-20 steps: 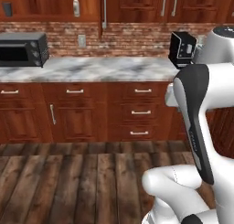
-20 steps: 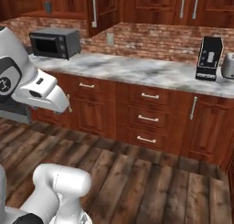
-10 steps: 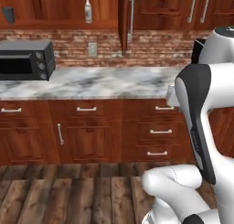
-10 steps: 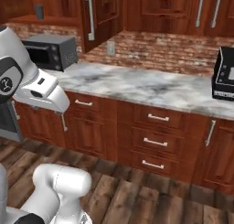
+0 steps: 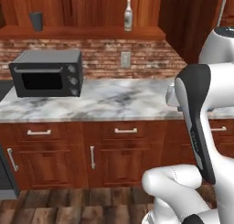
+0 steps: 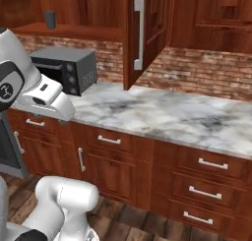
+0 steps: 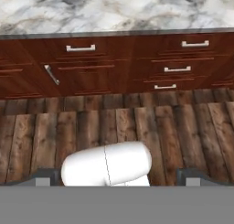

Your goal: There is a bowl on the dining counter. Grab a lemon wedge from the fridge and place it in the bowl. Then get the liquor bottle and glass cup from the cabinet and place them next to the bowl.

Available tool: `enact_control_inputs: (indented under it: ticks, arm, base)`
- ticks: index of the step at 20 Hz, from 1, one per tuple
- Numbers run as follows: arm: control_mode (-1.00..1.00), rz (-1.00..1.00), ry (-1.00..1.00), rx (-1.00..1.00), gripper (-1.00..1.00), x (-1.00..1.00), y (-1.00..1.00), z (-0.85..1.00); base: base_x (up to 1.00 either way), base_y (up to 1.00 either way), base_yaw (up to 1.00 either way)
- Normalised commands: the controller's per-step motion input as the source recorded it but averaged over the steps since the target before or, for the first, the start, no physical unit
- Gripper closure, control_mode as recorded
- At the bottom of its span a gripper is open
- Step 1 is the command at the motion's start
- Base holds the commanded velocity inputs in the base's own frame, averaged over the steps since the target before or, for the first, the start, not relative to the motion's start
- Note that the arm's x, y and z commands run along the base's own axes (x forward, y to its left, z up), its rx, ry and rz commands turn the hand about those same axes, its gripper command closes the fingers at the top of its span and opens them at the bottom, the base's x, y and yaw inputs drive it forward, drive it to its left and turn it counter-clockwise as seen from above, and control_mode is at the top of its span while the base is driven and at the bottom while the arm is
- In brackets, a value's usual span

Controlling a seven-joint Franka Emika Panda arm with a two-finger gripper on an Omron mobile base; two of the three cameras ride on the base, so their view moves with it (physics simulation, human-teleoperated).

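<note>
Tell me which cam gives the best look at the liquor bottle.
Left base view: the liquor bottle stands whole and upright on the cabinet shelf. In the right base view the open cabinet door covers that spot; the hand view faces drawers and floor.

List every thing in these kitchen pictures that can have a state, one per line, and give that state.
cabinet: door swung open.
liquor bottle: upright on the cabinet shelf.
glass cup: upright on the same shelf, apart from the bottle.
toaster oven: door shut, on the marble counter.
drawers: all shut.
pincer: open, holding nothing.
</note>
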Motion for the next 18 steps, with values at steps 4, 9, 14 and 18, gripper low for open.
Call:
enact_control_inputs:
  ticks: [4,9,14,18]
  arm:
    - [1.00,0.00,0.00,0.00,-1.00,0.00,0.00,0.00]
    - [1.00,0.00,0.00,0.00,-1.00,0.00,0.00,0.00]
    - [1.00,0.00,0.00,0.00,-1.00,0.00,0.00,0.00]
    - [1.00,0.00,0.00,0.00,-1.00,0.00,0.00,0.00]
  base:
    - [0.93,0.87,0.00]
    - [0.70,0.79,0.00]
    - [0.58,0.53,0.00]
    - [0.47,0.37,0.00]
